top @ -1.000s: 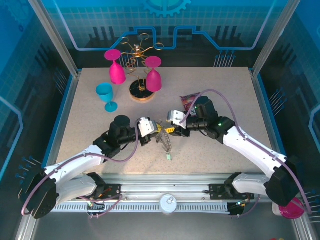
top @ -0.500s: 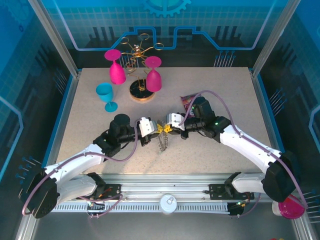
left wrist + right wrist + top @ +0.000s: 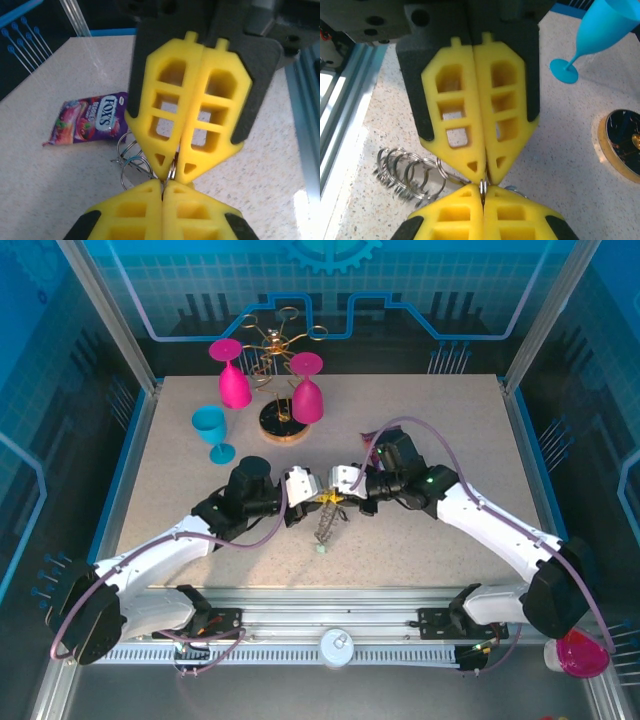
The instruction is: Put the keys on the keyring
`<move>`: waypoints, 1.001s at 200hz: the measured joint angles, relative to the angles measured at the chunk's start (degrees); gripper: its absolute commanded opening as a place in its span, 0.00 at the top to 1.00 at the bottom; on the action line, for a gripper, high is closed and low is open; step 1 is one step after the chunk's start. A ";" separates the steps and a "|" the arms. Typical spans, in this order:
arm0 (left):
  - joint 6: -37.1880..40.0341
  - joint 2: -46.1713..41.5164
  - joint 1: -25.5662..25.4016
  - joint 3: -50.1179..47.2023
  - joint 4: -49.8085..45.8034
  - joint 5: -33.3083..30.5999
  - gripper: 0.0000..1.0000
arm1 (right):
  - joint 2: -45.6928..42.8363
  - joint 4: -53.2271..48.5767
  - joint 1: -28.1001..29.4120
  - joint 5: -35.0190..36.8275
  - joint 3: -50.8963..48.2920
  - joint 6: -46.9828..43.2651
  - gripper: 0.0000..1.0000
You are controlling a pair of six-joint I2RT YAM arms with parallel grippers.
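Note:
My left gripper [image 3: 320, 502] and right gripper [image 3: 336, 500] meet tip to tip over the middle of the table. Both are shut on the same thin metal loop of the keyring [image 3: 326, 525], which hangs below them as a bunch of wire loops. In the left wrist view my left gripper [image 3: 163, 183] pinches the loop against the right gripper's fingertips [image 3: 187, 170], and further loops of the keyring [image 3: 131, 160] stick out to the left. The right wrist view has my right gripper [image 3: 482, 188] clamped on the loop, with the keyring [image 3: 405, 170] trailing left. A pale green key tag [image 3: 320, 548] sits at the bunch's lower end.
A purple candy packet [image 3: 90, 120] lies just behind the grippers. Two pink goblets [image 3: 233, 380] and a gold wire rack [image 3: 275, 350] on a round base [image 3: 620, 142] stand at the back left, with a blue goblet [image 3: 213, 430] in front of them.
The right gripper has closed onto the ring's loop beside the left one. Both arms have barely moved, and the bunch with the green tag has shifted left.

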 measured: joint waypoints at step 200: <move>0.42 -2.97 -0.59 -6.60 12.57 -1.05 1.00 | -9.90 17.14 -3.63 0.76 -15.50 27.89 0.62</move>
